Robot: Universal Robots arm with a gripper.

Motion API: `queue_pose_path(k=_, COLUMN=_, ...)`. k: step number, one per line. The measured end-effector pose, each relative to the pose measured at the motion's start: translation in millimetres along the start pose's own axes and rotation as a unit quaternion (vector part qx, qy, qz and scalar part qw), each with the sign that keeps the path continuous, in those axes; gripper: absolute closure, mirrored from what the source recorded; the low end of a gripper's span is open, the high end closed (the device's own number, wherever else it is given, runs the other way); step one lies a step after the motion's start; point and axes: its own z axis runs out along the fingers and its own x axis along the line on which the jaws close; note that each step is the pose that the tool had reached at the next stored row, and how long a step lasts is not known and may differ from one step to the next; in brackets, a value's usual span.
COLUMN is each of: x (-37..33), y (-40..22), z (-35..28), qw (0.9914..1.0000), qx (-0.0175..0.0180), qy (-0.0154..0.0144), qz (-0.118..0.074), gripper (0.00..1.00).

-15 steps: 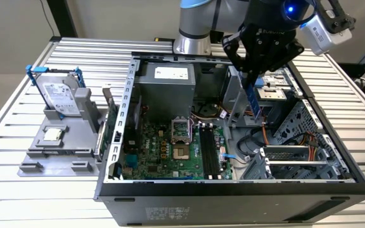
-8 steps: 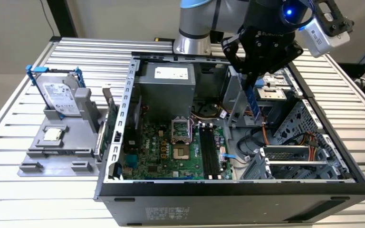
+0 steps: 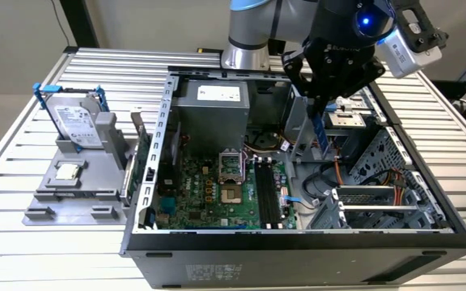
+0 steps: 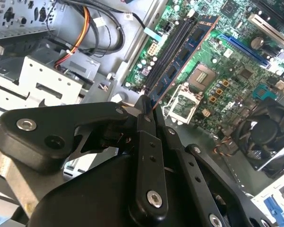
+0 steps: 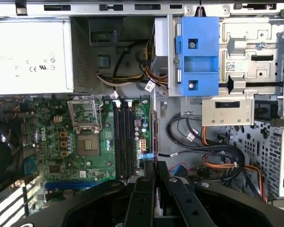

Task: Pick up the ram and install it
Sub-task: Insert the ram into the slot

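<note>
On the desk (image 3: 55, 254), well off to the exterior view's left of my tool, a grey stand (image 3: 71, 182) holds a hard drive (image 3: 79, 124). Beneath my tool sits an open computer case (image 3: 298, 242) with a green motherboard (image 3: 209, 188) and dark memory slots (image 3: 267, 191). My tool (image 3: 324, 100) hangs above them, clamped on the ram (image 3: 324, 133), which points down, not seated.

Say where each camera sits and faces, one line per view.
Exterior view: off the arm, high up, looks down into the open computer case; shows the arm, the gripper shut on the ram.
First wrist view: on the wrist, faces the motherboard past the gripper.
Second wrist view: on the wrist, looks along the ram.
All share the ram and memory slots.
</note>
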Motion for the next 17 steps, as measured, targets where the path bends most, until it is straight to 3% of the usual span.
queue_pose_path(k=4, x=-0.5, y=0.0, z=1.1, qw=0.99998, qx=0.0049, qy=0.0036, qz=0.000, gripper=1.00)
queue_pose_path(k=9, x=-0.6, y=0.1, z=1.4, qw=0.99998, qx=0.0049, qy=0.0040, qz=0.000, gripper=1.00)
queue_pose_path(k=10, x=-0.7, y=0.1, z=1.8, qw=0.99997, qx=0.0048, qy=0.0061, qz=0.000, gripper=1.00)
queue_pose_path(k=13, x=-0.6, y=0.1, z=2.2, qw=0.99971, qx=0.0057, qy=0.0235, qz=0.001, gripper=1.00)
queue_pose_path(k=14, x=-0.7, y=0.0, z=2.4, qw=0.99960, qx=0.0056, qy=0.0279, qz=0.001, gripper=1.00)
queue_pose_path(k=15, x=-0.7, y=0.0, z=2.7, qw=0.99957, qx=0.0040, qy=0.0290, qz=0.001, gripper=1.00)
queue_pose_path(k=16, x=-0.7, y=0.0, z=3.1, qw=0.99957, qx=0.0000, qy=0.0292, qz=0.001, gripper=1.00)
queue_pose_path(k=17, x=-0.7, y=0.1, z=3.4, qw=0.99954, qx=-0.0069, qy=0.0296, qz=0.001, gripper=1.00)
